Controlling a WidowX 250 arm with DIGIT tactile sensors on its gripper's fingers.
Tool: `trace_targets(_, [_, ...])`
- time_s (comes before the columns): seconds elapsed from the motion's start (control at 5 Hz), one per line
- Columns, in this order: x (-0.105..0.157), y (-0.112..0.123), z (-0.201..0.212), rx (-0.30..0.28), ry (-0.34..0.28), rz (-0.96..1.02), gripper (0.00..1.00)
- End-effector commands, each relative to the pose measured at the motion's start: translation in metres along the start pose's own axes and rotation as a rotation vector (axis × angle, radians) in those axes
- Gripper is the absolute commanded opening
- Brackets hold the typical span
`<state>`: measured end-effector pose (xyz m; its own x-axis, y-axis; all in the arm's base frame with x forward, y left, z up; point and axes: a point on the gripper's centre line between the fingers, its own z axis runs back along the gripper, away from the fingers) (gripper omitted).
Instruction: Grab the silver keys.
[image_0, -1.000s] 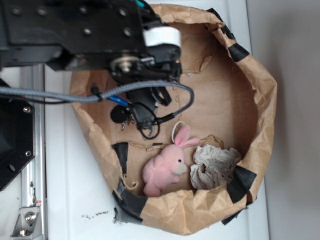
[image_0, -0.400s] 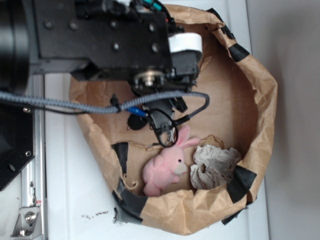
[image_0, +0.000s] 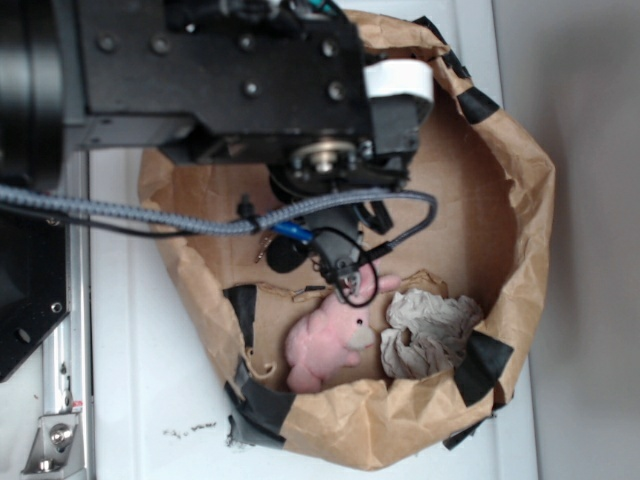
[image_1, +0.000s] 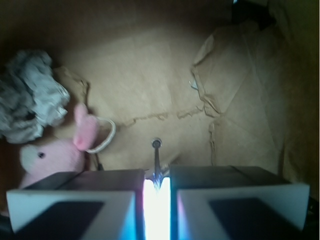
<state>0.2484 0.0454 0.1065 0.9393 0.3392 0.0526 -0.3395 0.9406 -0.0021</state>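
Down inside the brown paper bag (image_0: 520, 200), the gripper (image_1: 157, 192) is hanging low over the cardboard floor, its two pale fingers (image_1: 75, 202) drawn close with only a thin bright slit showing between them. In the wrist view, the silver keys (image_1: 156, 162) are showing as a single slim metal shaft with a round head, sticking out from that slit and held up off the floor in the fingertips; the jaws are pinching it. Any other keys are hidden behind the fingers. From the exterior view the arm is covering them, so they are hard to make out there. Just left of the fingers, the pink toy bunny (image_1: 55, 152) is lying with a pale wire ring (image_1: 102, 136) looping around its ear, and crumpled grey paper (image_1: 30, 95) is sitting beyond it.
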Motion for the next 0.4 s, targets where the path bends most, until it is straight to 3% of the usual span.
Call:
trace_targets(0.0, [0.0157,0.024,0.0225,-0.012,-0.08,0.019,0.0])
trace_targets(0.2, [0.0117,0.0219,0.0173,0.02,-0.14,0.01,0.0])
